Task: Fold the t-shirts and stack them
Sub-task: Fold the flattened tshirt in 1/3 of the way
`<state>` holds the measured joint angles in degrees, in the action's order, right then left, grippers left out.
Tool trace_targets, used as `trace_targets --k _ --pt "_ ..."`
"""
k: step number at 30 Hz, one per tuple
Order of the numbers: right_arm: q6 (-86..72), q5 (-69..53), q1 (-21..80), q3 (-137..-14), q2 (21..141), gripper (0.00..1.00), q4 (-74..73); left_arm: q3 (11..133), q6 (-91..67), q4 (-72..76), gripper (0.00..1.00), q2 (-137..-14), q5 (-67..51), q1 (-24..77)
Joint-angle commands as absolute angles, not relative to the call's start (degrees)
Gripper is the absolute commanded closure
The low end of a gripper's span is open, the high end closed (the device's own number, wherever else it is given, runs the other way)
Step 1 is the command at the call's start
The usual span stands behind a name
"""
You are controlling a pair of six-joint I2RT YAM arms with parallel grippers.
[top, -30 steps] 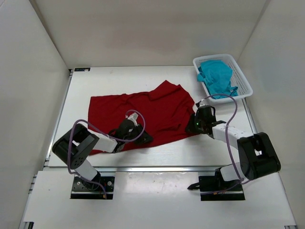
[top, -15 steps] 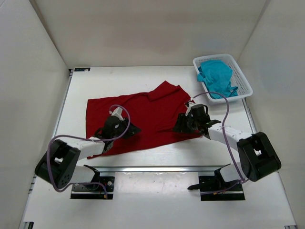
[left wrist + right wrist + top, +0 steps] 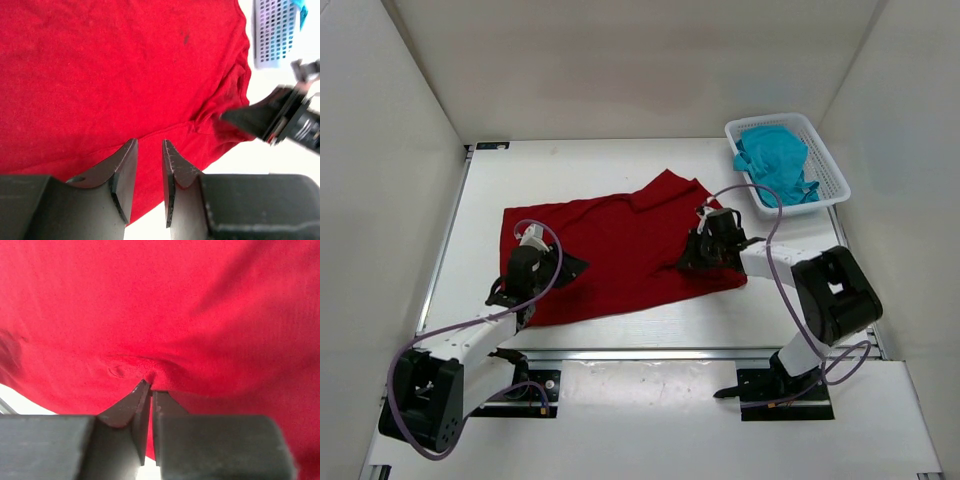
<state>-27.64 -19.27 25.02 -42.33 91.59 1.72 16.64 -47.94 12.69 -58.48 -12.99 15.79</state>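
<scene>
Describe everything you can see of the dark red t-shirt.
The dark red t-shirt is plain, soft-looking fabric, spread mostly flat and unfolded across the middle of the table, with light wrinkles and one part jutting toward the far right. The right gripper is shut on a small pucker of cloth near its right edge. The left gripper is over its left part, jaws slightly apart, apparently gripping nothing.

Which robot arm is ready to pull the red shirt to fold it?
Probably the right. The right gripper is shut on a pinch of the red t-shirt; the left gripper hangs open over it, holding nothing.
</scene>
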Motion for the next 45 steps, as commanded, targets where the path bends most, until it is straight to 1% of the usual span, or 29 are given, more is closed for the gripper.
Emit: trace_targets --k 1,3,7,10,11,12,13,14,15,16,18,21,22,25,26,29,33,36,42,45 --pt "-27.86 -18.72 25.57 -49.55 94.47 0.98 3.34 18.28 -45.71 9.15 0.63 -56.69 -14.59 14.77" --pt "-27.34 -18.02 26.54 -54.55 97.54 1.0 1.59 18.37 -45.35 8.62 0.63 -56.52 -15.29 14.15" --pt "-26.29 -17.4 28.82 -66.41 103.26 1.0 -4.2 18.28 -45.0 8.18 0.63 -56.52 -16.26 12.4" --pt "-25.67 -17.4 29.7 -73.89 108.8 0.95 -7.2 18.19 -45.17 8.17 0.64 -56.95 -16.7 11.95" --pt "-25.58 -17.23 29.53 -74.61 109.94 0.88 -7.47 18.45 -45.35 8.26 0.63 -56.78 -16.26 12.13" --pt "-25.05 -16.88 30.31 -75.75 110.73 0.78 -8.25 18.63 -45.44 8.26 0.63 -56.86 -16.43 11.87" --pt "-24.27 -16.18 31.11 -76.02 110.31 0.7 -9.13 18.72 -45.53 8.09 0.63 -56.78 -16.17 12.47" --pt "-23.39 -16.0 31.11 -75.76 110.56 0.67 -10.01 18.72 -45.61 7.91 0.63 -56.52 -16.0 12.92" --pt "-23.12 -15.56 31.2 -74.37 109.7 0.61 -9.58 18.81 -45.53 7.82 0.63 -56.6 -15.21 13.79" --pt "-23.03 -15.47 31.11 -73.05 108.9 0.57 -9.84 18.9 -45.88 8.17 0.63 -56.25 -14.77 14.93" --pt "-21.98 -15.03 30.94 -70.16 105.93 0.55 -9.49 18.98 -46.4 8.17 0.63 -57.47 -12.93 17.65" --pt "-21.62 -12.14 30.24 -62.68 99.17 0.58 -8.36 19.69 -45.7 8.7 0.63 -59.84 -10.91 21.96" --pt "-21.62 -11.61 30.15 -59.1 95.92 0.62 -7.57 20.21 -45.27 8.7 0.63 -60.38 -10.9 22.58" --pt "-22.32 -8.27 29.1 -49.7 88.71 0.7 -6.77 19.16 -44.39 8.96 0.63 -62.75 -11.42 23.38" --pt "-22.67 -7.57 28.57 -46.7 87.03 0.7 -6.25 18.73 -44.65 9.66 0.64 -63.1 -11.95 22.86" --pt "-23.73 -7.3 24.45 -40.19 81.92 0.7 -4.67 16.53 -43.95 10.46 0.62 -63.63 -12.04 21.19" --pt "-24.0 -6.42 16.46 -36.39 82.44 0.71 -5.01 15.21 -42.81 10.9 0.62 -65.56 -14.5 18.03" --pt "-23.56 -3.36 13.19 -34.46 82.53 0.69 -6.49 15.47 -41.75 9.76 0.62 -65.65 -14.41 17.84" --pt "-26.19 2.8 11.87 -28.66 77.01 0.69 -7.73 16.17 -38.24 5.37 0.61 -63.9 -15.21 16.09" --pt "-27.07 2.64 11.34 -26.55 72.0 0.69 -8.35 16.26 -35.96 2.21 0.6 -60.83 -14.6 14.69"
